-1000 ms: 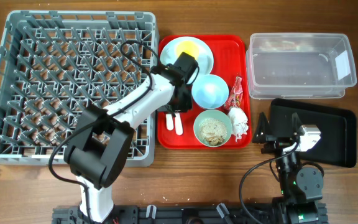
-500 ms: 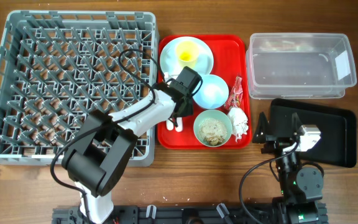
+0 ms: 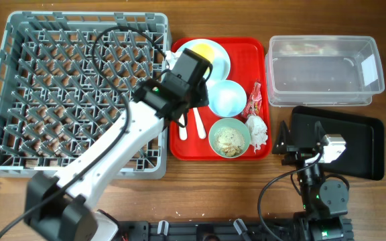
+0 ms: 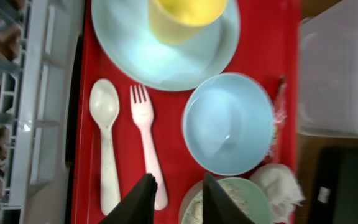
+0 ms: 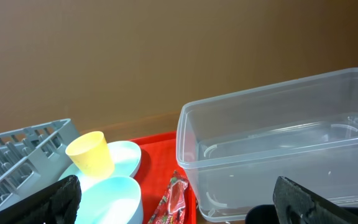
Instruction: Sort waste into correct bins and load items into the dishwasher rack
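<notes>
My left gripper (image 4: 177, 186) hangs above the red serving tray (image 3: 243, 48), jaws a little apart, open, with red tray and the mint-green bowl's rim between them. The white spoon (image 4: 104, 143) and fork (image 4: 146, 143) lie side by side just left of it. A yellow cup (image 3: 204, 51) stands on the pale blue plate (image 3: 218, 65). Nearby are the blue bowl (image 3: 227, 98), the mint-green bowl (image 3: 230, 138) of scraps, the wrapper (image 3: 254, 100) and the tissue (image 3: 257, 130). My right gripper (image 5: 179, 208) rests wide open by the black tray (image 3: 360, 144).
The grey dishwasher rack (image 3: 66, 94) fills the table's left side, its edge against the red tray. A clear tub (image 3: 324, 70) stands at the back right, behind the black tray. The left arm crosses the rack's front right corner.
The left arm has lifted off the spoon and fork and now stands higher over the tray. The fork lies slightly further right than before. The right arm has not moved.
</notes>
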You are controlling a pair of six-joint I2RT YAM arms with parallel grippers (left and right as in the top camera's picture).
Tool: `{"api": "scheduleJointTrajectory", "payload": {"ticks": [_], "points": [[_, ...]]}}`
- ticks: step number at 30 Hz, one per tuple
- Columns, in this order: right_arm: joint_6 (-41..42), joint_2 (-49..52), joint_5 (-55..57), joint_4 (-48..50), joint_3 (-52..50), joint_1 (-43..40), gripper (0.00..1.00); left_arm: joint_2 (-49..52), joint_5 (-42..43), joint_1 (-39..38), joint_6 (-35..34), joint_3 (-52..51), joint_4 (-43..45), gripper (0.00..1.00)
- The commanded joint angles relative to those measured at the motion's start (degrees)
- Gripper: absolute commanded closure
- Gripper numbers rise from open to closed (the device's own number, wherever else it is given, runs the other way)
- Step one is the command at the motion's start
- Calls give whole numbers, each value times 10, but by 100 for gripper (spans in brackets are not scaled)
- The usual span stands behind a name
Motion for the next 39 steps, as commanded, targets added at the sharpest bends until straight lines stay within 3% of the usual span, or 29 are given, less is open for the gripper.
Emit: {"api": "scheduleJointTrajectory", "payload": {"ticks": [1,3,6,10,17,20,24,26,32,34,36,39], "points": [[-5,-3,-5,3,0,2,0,84,-5,3,-30,-16,-1,73],[-5,-3,-5,3,0,2,0,134,-5,3,-32,-16,15,77],[-5,-3,-5,3,0,2,0,175,-5,8,-32,-16,51,90],[-5,-2,-5,3,0,2,1,183,-17,0,-40,-16,60,88],[-5,-3,-5,3,-1,2,0,243,-53,-3,-44,-16,120,73],[-5,-3,-5,3,0,2,0,254,-65,-3,-44,-16,126,73],[-5,-2,-5,3,0,2,0,266,-65,-3,-43,-16,110,96],[-5,-3,-5,3,0,2,0,266,-65,-3,-38,-16,104,96],[-5,-3,-5,3,0,2,0,207,-65,-3,-38,-15,57,96],[-5,-3,-5,3,0,2,0,196,-56,-3,-38,-15,44,89],[-5,-3,-5,3,0,2,0,200,14,-4,-38,-16,42,83],[-5,-3,-5,3,0,2,0,200,26,-14,-47,-16,37,74]]}}
